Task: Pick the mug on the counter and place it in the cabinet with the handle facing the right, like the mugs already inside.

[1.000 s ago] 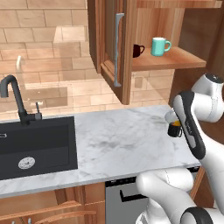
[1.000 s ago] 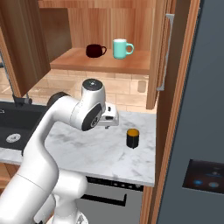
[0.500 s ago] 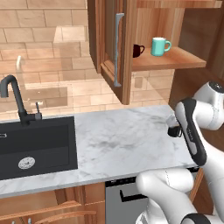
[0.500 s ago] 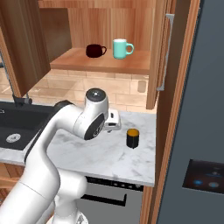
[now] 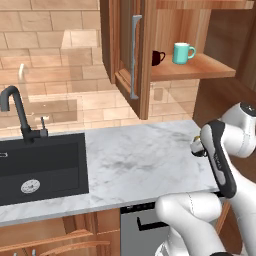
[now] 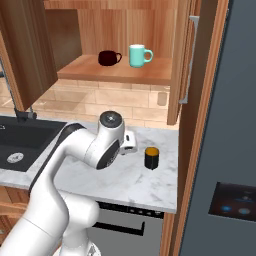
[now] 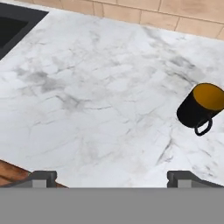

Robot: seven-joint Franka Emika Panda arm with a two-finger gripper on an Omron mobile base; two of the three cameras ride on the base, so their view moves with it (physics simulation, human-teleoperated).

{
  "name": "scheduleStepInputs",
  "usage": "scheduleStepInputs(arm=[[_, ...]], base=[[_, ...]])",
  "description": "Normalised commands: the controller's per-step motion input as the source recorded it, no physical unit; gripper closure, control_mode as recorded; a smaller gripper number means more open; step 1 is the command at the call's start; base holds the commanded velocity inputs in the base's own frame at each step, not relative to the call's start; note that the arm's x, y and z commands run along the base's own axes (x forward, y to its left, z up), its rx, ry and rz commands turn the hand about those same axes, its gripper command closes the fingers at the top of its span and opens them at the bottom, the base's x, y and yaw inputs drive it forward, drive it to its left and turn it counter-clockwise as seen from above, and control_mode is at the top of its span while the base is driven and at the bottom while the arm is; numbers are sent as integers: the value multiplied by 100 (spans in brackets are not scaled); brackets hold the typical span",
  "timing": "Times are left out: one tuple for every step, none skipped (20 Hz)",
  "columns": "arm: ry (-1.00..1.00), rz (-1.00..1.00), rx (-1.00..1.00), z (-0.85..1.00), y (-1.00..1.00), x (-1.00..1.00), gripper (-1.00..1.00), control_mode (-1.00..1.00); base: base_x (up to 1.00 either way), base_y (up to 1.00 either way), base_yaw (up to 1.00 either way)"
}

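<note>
Left base view: the mug (image 5: 198,150) is largely hidden behind the arm, near the surface's (image 5: 140,160) right edge. Right base view: mug upright near the right edge, the gripper (image 6: 131,142) just beside it, apart. Hand view: fingertips (image 7: 41,177) spread wide, released, grasping nothing; mug handle toward the camera.

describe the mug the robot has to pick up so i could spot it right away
Start at the marble counter right of the black sink. The mug stands alone near its right end. It is small and black with an orange inside, unlike the teal mug on the cabinet shelf.
</note>
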Motion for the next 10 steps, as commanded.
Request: scheduleStepInputs(arm=[[0,24,-1,-11,0,-14,-100,-100],[0,28,0,-6,0,-9,-100,-100],[0,29,0,-5,0,-7,-100,-100],[0,30,-1,-1,0,-5,-100,-100],[0,30,-3,0,0,-4,-100,-100],[0,30,-4,0,0,-4,-100,-100],[0,30,-6,0,0,-4,-100,-100],[0,30,-8,0,0,-1,-100,-100],[0,30,-9,0,0,0,-100,-100],[0,30,-12,1,0,0,-100,-100]], base=[[0,0,0],[0,0,0],[0,0,0],[0,0,0],[0,0,0],[0,0,0],[0,0,0],[0,0,0],[0,0,0],[0,0,0]])
